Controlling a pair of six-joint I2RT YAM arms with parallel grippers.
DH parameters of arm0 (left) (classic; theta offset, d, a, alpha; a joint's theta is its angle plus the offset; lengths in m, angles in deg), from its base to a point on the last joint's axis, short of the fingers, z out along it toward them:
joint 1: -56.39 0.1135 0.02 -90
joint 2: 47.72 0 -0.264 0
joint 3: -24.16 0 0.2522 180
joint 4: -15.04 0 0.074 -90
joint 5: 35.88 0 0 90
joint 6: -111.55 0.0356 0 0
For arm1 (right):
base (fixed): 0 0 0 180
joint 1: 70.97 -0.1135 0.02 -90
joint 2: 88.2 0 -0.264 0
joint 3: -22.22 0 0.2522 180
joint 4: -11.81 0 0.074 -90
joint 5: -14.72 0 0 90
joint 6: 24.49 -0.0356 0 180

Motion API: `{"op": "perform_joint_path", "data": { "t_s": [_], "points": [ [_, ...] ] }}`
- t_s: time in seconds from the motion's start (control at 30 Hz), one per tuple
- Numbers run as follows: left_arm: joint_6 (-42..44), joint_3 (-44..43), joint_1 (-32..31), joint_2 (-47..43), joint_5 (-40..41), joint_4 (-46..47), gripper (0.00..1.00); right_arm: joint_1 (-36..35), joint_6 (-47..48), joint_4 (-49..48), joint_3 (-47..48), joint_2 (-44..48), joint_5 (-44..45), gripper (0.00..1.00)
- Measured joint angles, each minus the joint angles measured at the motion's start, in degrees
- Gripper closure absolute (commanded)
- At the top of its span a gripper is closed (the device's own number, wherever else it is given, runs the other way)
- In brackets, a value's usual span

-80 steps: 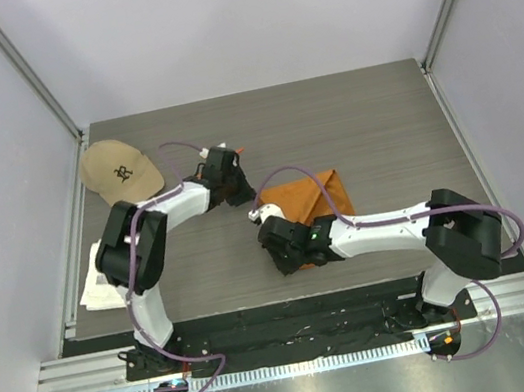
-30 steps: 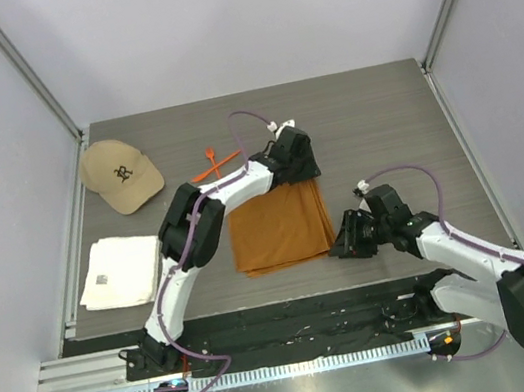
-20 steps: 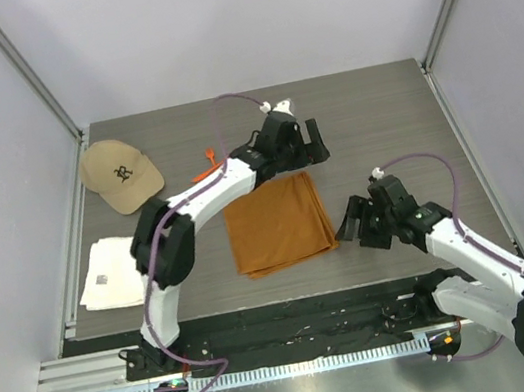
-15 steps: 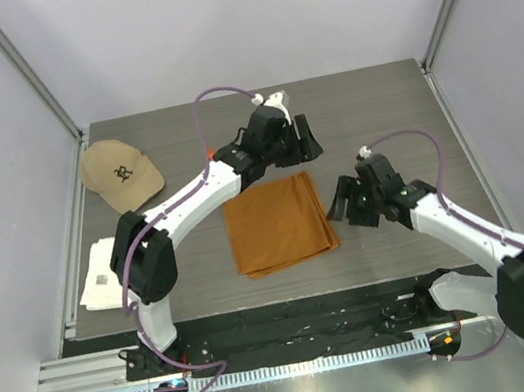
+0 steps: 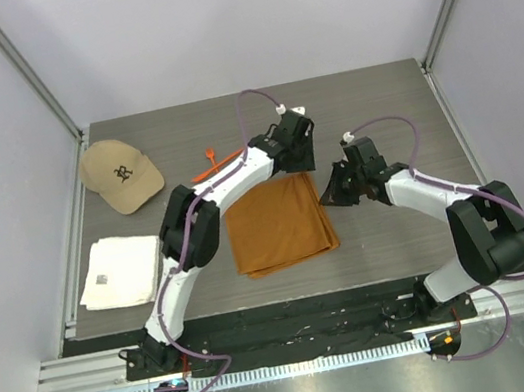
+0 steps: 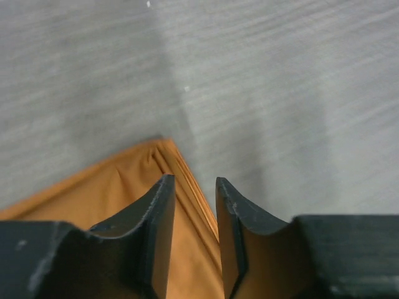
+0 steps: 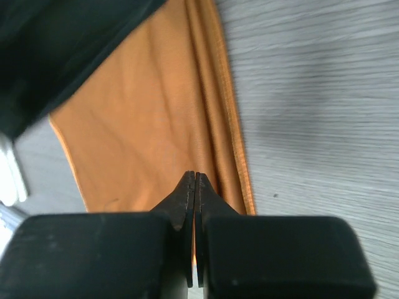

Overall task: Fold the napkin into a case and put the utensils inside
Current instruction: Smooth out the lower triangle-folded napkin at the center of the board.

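The napkin point(image 5: 279, 223) lies flat on the table as a folded rust-orange rectangle. My left gripper point(image 5: 302, 161) is at its far right corner. In the left wrist view its jaws point(image 6: 192, 180) stand a narrow gap apart, astride the layered edge of the napkin point(image 6: 124, 187). My right gripper point(image 5: 326, 197) is at the napkin's right edge. In the right wrist view that gripper point(image 7: 195, 174) is shut just over the napkin point(image 7: 149, 124), with nothing showing between the tips. The bright-orange utensils point(image 5: 219, 163) lie beyond the napkin, partly hidden by my left arm.
A tan cap point(image 5: 120, 173) sits at the far left of the table. A thick white towel point(image 5: 121, 271) lies at the near left. Bare grey table point(image 5: 380, 114) stretches to the right and behind the napkin.
My left gripper swung away from the napkin's far right corner, opened wide, then came back and narrowed. My right gripper moved from the napkin's near side to its right edge and shut.
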Motion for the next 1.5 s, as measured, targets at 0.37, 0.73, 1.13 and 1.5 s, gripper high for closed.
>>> {"op": "perform_joint_path", "data": {
  "t_s": [0.37, 0.73, 1.13, 1.5],
  "points": [
    [8.48, -8.11, 0.00, 5.95, 4.85, -6.14, 0.75, 0.00, 0.04, -2.75, -9.14, 4.42, -6.73, 0.99],
    [12.11, -12.85, 0.00, 10.75, 5.70, -9.14, 0.78, 0.00, -0.09, -1.84, -12.44, 9.29, -8.68, 0.99],
    [13.29, -15.13, 0.00, 13.00, 6.54, -10.27, 0.72, 0.00, -0.33, -1.88, -16.04, 10.03, -9.57, 0.99],
    [12.07, -18.43, -0.02, 14.93, 5.95, -10.62, 1.00, 0.00, -0.28, -3.02, -18.14, 8.39, -9.22, 0.99]
  ]
}}
